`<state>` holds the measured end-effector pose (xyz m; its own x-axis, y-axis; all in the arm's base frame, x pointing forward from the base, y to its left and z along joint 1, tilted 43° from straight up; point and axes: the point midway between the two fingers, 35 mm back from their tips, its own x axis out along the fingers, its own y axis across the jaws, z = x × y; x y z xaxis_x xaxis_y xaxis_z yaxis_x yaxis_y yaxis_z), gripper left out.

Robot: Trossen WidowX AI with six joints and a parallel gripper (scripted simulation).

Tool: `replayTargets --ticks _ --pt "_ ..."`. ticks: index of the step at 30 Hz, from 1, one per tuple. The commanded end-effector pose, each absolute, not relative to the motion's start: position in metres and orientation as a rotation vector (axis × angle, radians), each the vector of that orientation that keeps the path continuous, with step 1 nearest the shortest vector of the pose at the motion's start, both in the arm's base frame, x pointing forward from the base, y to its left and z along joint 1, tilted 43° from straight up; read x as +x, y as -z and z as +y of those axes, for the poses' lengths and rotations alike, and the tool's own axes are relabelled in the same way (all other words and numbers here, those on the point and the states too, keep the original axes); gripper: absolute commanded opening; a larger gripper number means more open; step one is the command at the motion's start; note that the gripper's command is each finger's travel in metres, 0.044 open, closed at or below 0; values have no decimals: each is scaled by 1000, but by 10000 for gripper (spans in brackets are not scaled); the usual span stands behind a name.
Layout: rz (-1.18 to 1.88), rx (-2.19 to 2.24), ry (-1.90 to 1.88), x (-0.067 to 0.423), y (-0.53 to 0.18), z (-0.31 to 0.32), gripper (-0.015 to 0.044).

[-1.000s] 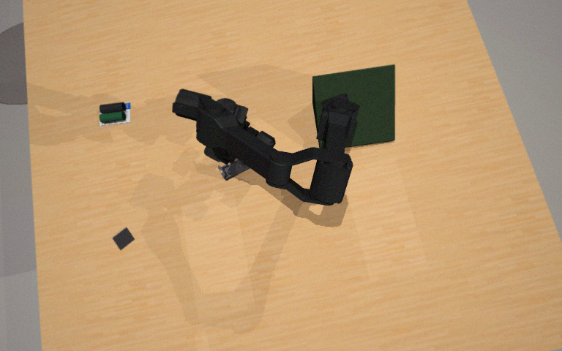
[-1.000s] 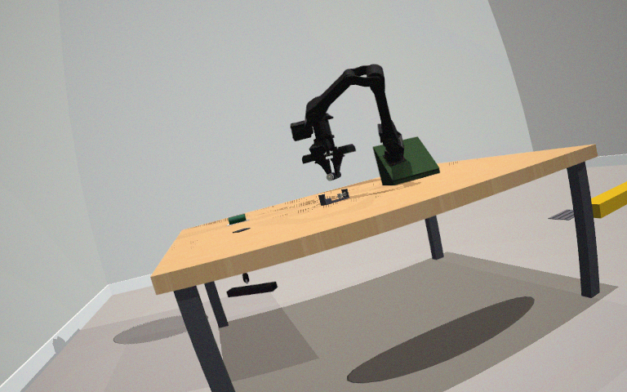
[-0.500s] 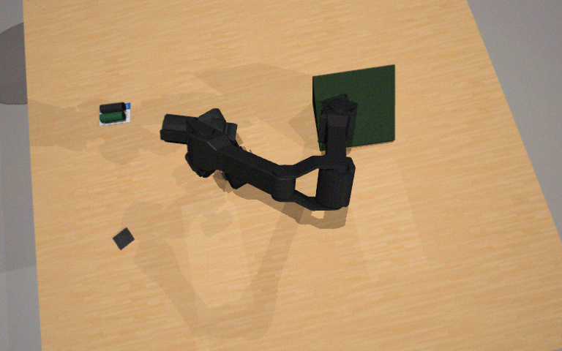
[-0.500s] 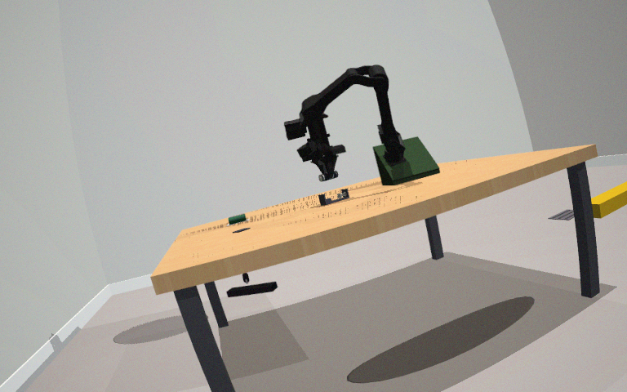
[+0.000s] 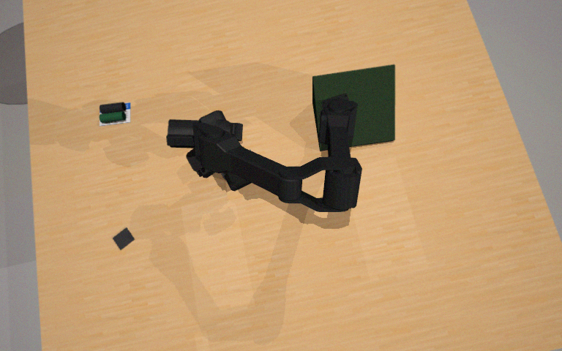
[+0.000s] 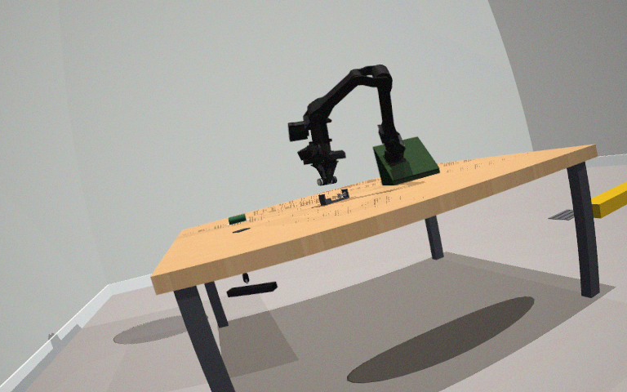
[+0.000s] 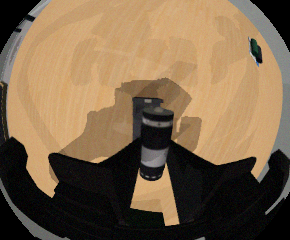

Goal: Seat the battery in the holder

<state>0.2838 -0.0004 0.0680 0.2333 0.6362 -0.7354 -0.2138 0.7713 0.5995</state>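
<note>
Bench (image 6: 453, 186) of pale wood first, from where I stand: at its far left sits a small white tray (image 5: 126, 118) holding a black cylinder and a green cylinder side by side, and nearer the front edge lies a flat dark square tile (image 5: 123, 238). Neither looks to be part of the job in hand.

Further right, the low black battery holder (image 6: 334, 197) rests on the wood, and I see nothing in it. Above it, clearly off the surface, hangs the black claw (image 6: 326, 180), closed on the banded black-and-silver cylindrical battery (image 7: 153, 143), which lies level between the fingers. From the wrist view the battery hides most of what is beneath; only a dark edge peeks out beyond its far end, probably the holder, though I cannot be sure.

Rightmost, the arm's base stands on a dark green block (image 6: 411, 162).

So the pick-up is done and the carry looks nearly finished. Still to come, by my reckoning: lining the battery up with the holder's length, lowering it gently, flat end to the spring and terminal end under the lip, then releasing and backing away.
</note>
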Motion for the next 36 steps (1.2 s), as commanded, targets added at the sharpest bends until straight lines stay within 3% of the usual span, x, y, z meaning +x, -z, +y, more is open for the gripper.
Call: replayTargets --ticks 1,36 --pt "1156 432 -592 286 -63 6 83" --pt "942 477 -502 289 -43 25 83"
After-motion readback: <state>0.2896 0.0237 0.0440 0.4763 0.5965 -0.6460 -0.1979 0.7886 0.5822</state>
